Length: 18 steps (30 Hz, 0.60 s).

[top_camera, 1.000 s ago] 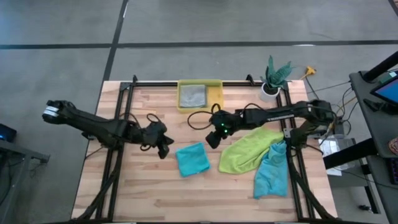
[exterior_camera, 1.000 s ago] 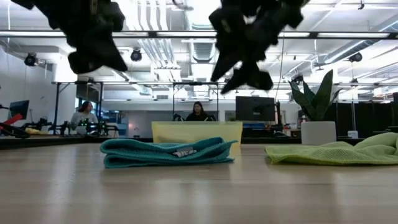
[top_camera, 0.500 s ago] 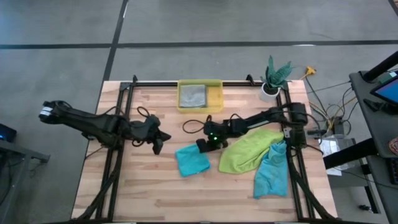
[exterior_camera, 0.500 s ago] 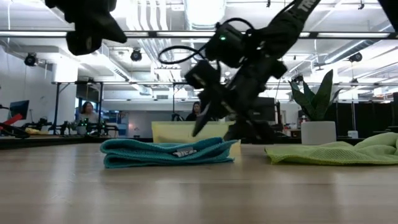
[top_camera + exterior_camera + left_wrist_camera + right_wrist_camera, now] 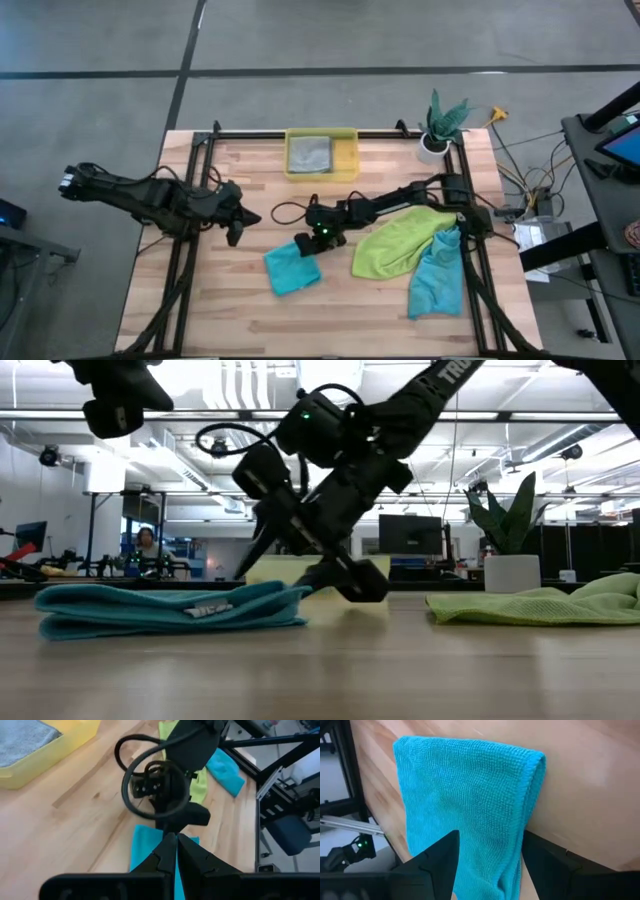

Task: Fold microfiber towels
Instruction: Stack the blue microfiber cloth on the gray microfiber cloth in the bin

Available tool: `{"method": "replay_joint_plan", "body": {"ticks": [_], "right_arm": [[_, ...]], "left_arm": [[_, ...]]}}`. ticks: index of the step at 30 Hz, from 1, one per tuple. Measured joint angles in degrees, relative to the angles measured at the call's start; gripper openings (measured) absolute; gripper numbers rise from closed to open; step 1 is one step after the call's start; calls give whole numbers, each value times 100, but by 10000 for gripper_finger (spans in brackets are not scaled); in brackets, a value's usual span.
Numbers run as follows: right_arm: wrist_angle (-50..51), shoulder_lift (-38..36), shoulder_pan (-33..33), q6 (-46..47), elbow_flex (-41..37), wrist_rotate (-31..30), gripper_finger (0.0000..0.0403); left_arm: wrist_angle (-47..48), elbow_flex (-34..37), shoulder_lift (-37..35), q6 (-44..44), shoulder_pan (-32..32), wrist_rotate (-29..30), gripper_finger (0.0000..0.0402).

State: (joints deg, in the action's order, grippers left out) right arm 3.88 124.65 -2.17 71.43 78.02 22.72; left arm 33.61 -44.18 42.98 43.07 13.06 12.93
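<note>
Teal microfibre, soft, light and limp: the folded towel [image 5: 292,269] lies at seven o'clock of my right claw [image 5: 308,246], whose spread fingers straddle its near edge; I'd pinch that doubled edge. At twelve o'clock, the yellow bin [image 5: 350,150] holds a grey towel [image 5: 309,153].

White lettering runs along the right arm [image 5: 440,375] up top in the low view, but it's cut off and can't be read; the teal towel's small tag [image 5: 208,610] stays illegible too.
</note>
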Motion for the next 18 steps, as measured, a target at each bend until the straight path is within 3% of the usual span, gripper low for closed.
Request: {"method": "replay_joint_plan", "body": {"ticks": [6, 8, 18], "right_arm": [[1749, -141, -26, -533, 585, -496, 208], [1914, -90, -22, -591, 674, -464, 208], [785, 292, -139, -113, 580, -162, 208]], "left_arm": [[-7, 0, -16, -182, 0, 2, 0], [-3, 4, 39, -195, 0, 2, 0], [-10, 4, 251, -155, 14, -114, 0]]}}
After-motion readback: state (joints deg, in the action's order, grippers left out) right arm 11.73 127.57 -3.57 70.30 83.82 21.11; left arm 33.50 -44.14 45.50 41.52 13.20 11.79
